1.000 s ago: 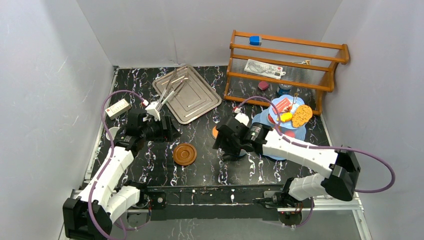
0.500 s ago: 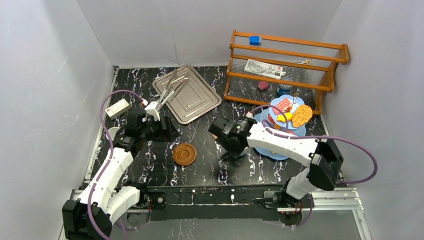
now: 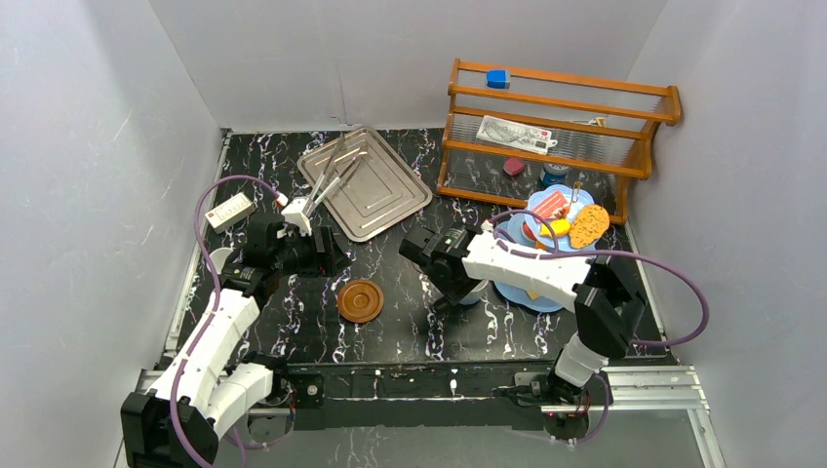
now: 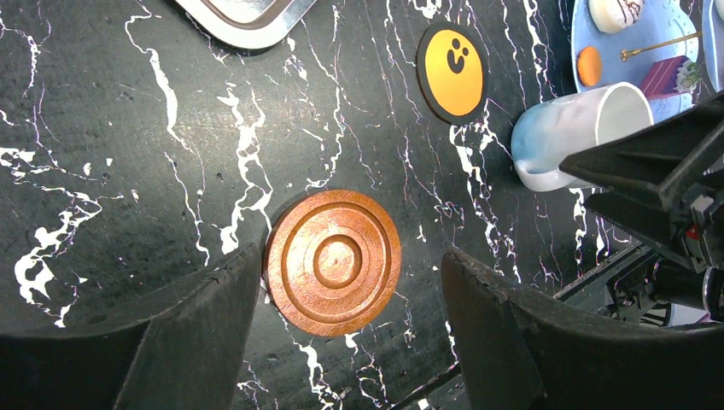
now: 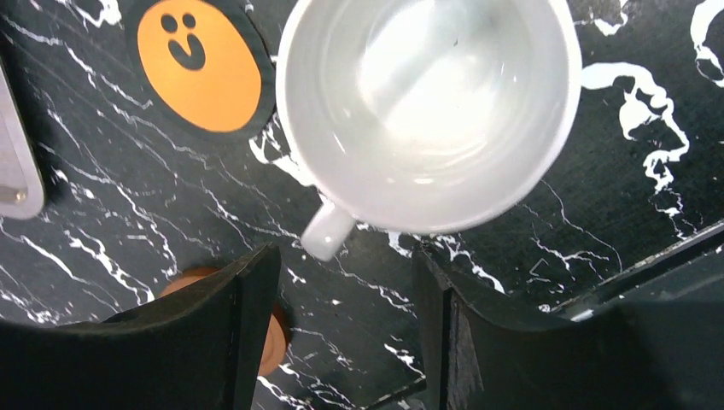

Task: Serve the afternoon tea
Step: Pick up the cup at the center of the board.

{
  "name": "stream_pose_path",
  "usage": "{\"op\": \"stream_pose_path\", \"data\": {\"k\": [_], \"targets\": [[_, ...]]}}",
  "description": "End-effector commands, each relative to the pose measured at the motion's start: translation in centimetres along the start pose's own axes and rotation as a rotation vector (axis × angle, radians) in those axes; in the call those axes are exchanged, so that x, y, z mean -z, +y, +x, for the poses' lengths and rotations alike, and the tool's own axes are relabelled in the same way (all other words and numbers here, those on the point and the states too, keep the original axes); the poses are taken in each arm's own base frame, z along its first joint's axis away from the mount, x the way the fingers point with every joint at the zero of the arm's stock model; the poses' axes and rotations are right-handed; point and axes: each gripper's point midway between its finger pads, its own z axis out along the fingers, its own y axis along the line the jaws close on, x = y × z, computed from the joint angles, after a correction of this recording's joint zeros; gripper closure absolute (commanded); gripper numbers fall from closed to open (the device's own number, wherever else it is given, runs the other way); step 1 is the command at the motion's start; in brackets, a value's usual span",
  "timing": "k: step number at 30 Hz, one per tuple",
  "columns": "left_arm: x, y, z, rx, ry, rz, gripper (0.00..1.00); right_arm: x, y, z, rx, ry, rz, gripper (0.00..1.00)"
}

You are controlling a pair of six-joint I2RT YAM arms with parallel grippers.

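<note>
A white mug point(image 5: 427, 111) stands upright on the black marble table, handle point(image 5: 329, 231) pointing at my right gripper point(image 5: 341, 290). That gripper is open and empty, its fingertips just short of the handle. In the top view the right gripper point(image 3: 451, 292) covers most of the mug point(image 3: 475, 292). A round brown saucer point(image 4: 333, 260) lies flat on the table below my open left gripper point(image 4: 352, 260), which hovers apart from it. The saucer point(image 3: 360, 300) lies between both arms. The light-blue stand point(image 3: 575, 261) carries a cookie point(image 3: 589, 224) and a pink cake point(image 3: 549, 205).
An orange smiley coaster point(image 5: 201, 64) lies beside the mug. A silver tray point(image 3: 380, 195) with metal tongs point(image 3: 332, 175) sits at the back centre. A wooden rack point(image 3: 556, 122) stands at the back right. A small white box point(image 3: 232, 210) lies at the left edge.
The right arm has lowered and turned its gripper beside the stand, and its jaws stand slightly wider. The left arm has stayed put.
</note>
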Motion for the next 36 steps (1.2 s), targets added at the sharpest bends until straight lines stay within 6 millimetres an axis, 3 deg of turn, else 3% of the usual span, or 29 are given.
{"op": "stream_pose_path", "data": {"k": [1,8,17,27,36], "targets": [[0.3,-0.2,-0.3,-0.020,-0.017,0.009,0.26,-0.7,0.6,-1.9,-0.066,-0.043,0.031,0.33],[0.3,-0.1,-0.3,-0.021,-0.014,0.007,0.26,-1.5,0.3,-1.7,-0.020,-0.034,0.060,0.35],[0.1,0.0,-0.2,-0.020,-0.006,0.004,0.26,-1.5,-2.9,-1.3,0.120,-0.009,0.144,0.39],[0.0,0.1,-0.1,-0.019,-0.001,0.003,0.26,-0.6,-4.7,-0.9,0.248,-0.016,0.146,0.49],[0.1,0.0,-0.2,-0.017,-0.005,0.006,0.25,-1.4,-4.3,-0.7,0.303,-0.060,0.124,0.47]]}}
